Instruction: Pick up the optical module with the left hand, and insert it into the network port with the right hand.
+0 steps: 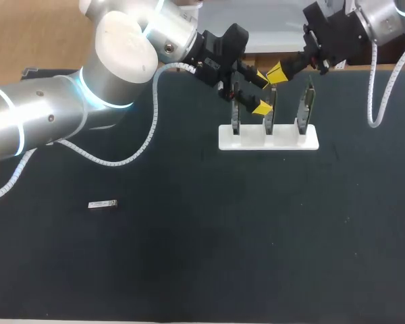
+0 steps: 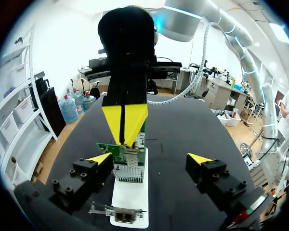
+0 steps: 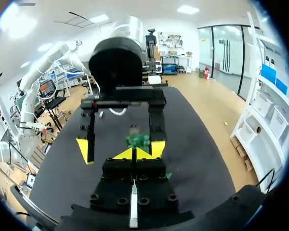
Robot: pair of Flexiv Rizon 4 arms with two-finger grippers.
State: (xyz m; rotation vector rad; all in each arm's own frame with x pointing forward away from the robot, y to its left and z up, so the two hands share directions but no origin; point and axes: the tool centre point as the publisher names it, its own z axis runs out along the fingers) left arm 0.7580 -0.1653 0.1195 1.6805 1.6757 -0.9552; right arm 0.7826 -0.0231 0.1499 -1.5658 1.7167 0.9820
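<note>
Over at the far side of the tabletop (image 1: 209,243) sits a white stand (image 1: 268,138) w/ three cards (image 1: 308,108) stood upright in it, and both tools are crowded round the middle card (image 2: 119,149). Left tool (image 2: 150,161) comes in from the left and is wide open, one yellow tip on each side of that card, neither touching it afaict. Network port (image 2: 129,173), the little metal cage at the top of the card, sits right between those open fingers.

Right tool (image 2: 124,122) hangs over the same card from the opposite side. Its two yellow tips are pressed together w/ only a thin dark line between them, and I can't see anything in its grip. Tips are right at the card's top edge, can't tell if they actually touch it. From the right wrist cam only a green bit of the card shows, just ahead of the closed tips.

Optical module (image 1: 102,204) is nowhere near all this tbh. It lies flat on the tabletop by itself, well apart from the stand, out on the left side nearer the robot, below the left arm (image 1: 47,115). Neither tool has it.
</note>
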